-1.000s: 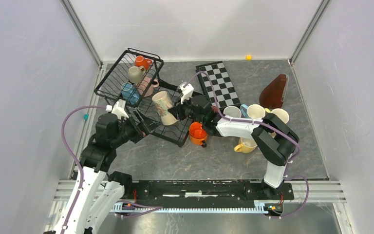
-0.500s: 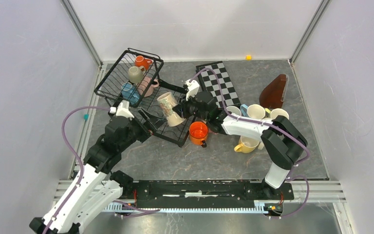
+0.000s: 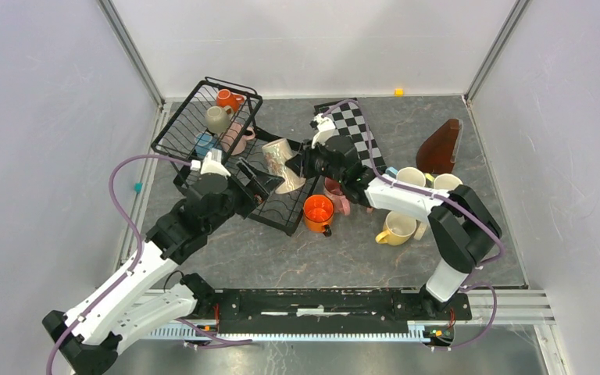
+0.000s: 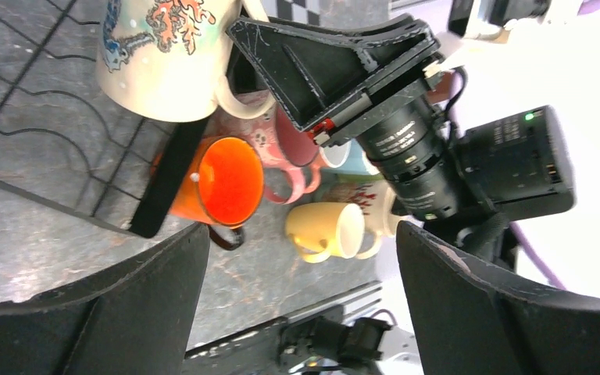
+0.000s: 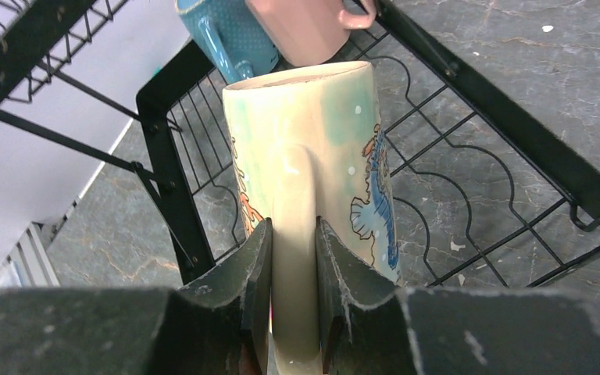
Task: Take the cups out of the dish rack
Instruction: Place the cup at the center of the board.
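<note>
The black wire dish rack has a basket part (image 3: 181, 129) and a flat tray part (image 3: 281, 211). My right gripper (image 3: 303, 164) is shut on the handle of a cream patterned mug (image 3: 283, 158) and holds it above the tray. In the right wrist view its fingers (image 5: 254, 273) clamp the handle, with the mug (image 5: 320, 148) over the tray wires (image 5: 476, 94). My left gripper (image 3: 262, 181) is open and empty over the tray, beside that mug (image 4: 164, 55). The basket holds orange (image 3: 226, 99) and beige (image 3: 217, 119) mugs; the tray holds blue (image 3: 203, 143) and pink (image 3: 236, 137) mugs.
On the table stand an orange mug (image 3: 318, 212), a pink mug (image 3: 334, 191), a yellow mug (image 3: 394, 229) and cream mugs (image 3: 411, 178). A checkerboard (image 3: 363, 137) lies behind them. A brown object (image 3: 441, 148) stands at the back right.
My right gripper has carried the patterned mug up and toward the back of the tray. My left arm has reached forward and right over the tray, its gripper staying open.
</note>
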